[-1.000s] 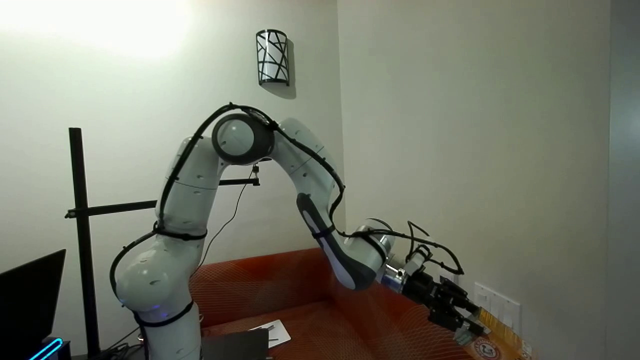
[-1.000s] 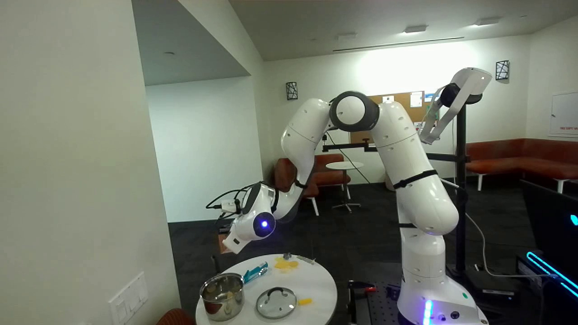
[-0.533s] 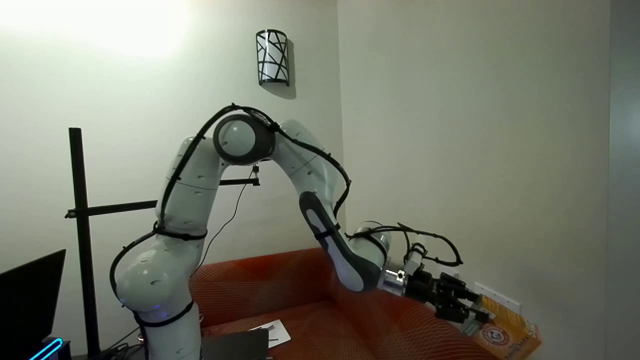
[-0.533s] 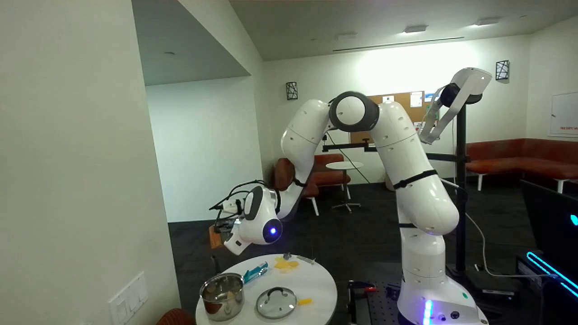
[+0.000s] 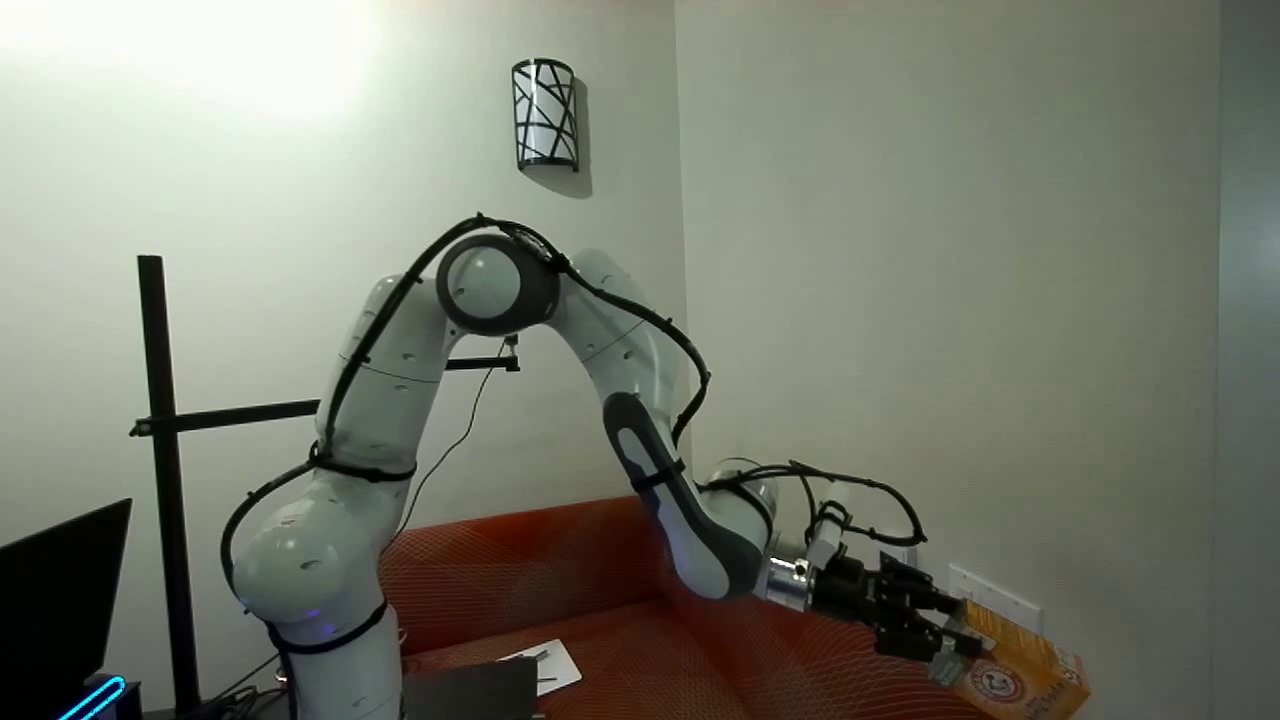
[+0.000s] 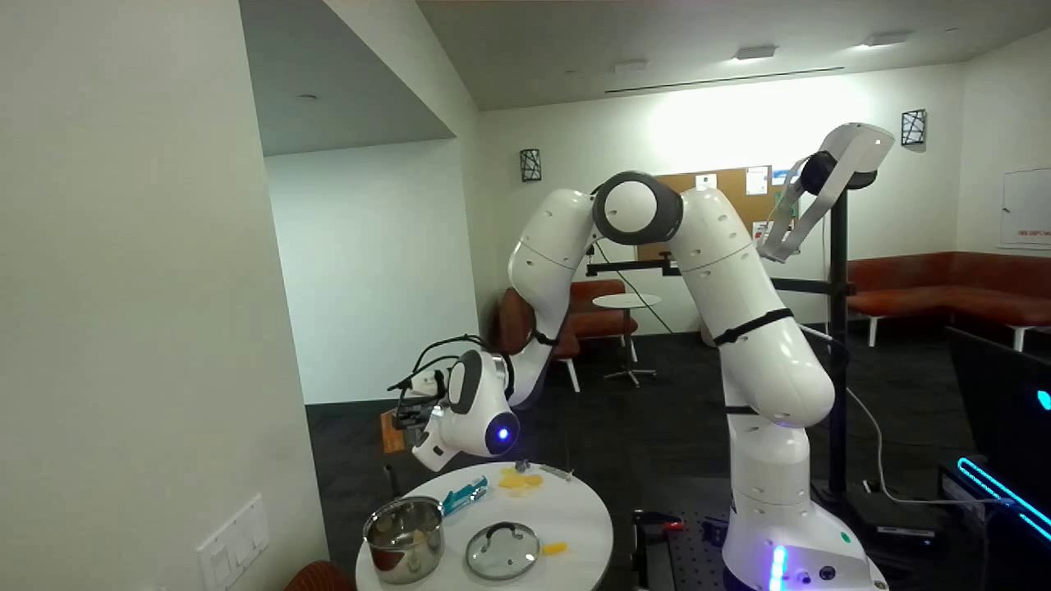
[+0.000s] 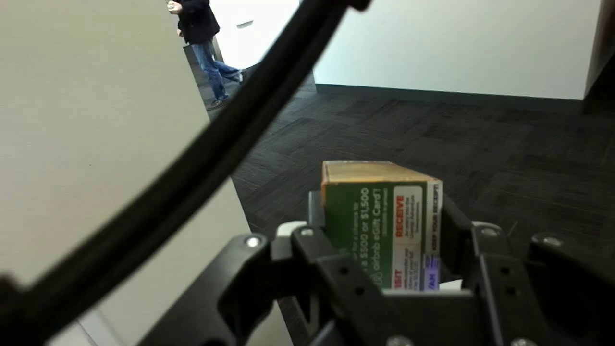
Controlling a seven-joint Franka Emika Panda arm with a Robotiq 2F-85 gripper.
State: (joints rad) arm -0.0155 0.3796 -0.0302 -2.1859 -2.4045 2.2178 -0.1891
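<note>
My gripper (image 5: 962,628) is shut on an orange box (image 5: 1025,668) with a round red-and-white logo. The box is held in the air, tilted downward and away from the arm, beside the wall. In the wrist view the gripper (image 7: 384,216) has a finger on each side of the box (image 7: 358,206), whose green printed end faces the camera. In an exterior view the box (image 6: 392,432) shows as a small orange patch behind the wrist, and the gripper (image 6: 417,413) is partly hidden. There the box is beyond and above the pot (image 6: 410,560) on the round table.
The round white table (image 6: 579,509) bears a glass lid (image 6: 502,554), a blue item (image 6: 465,494), flat yellow pieces (image 6: 519,479) and a small yellow item (image 6: 555,548). A wall with switches (image 5: 995,597) is close to the gripper. A person (image 7: 204,43) stands far off.
The gripper has swung up and outward with the box, so more of the box shows. Over the last half second the arm has sunk a little. The box stays in the fingers.
</note>
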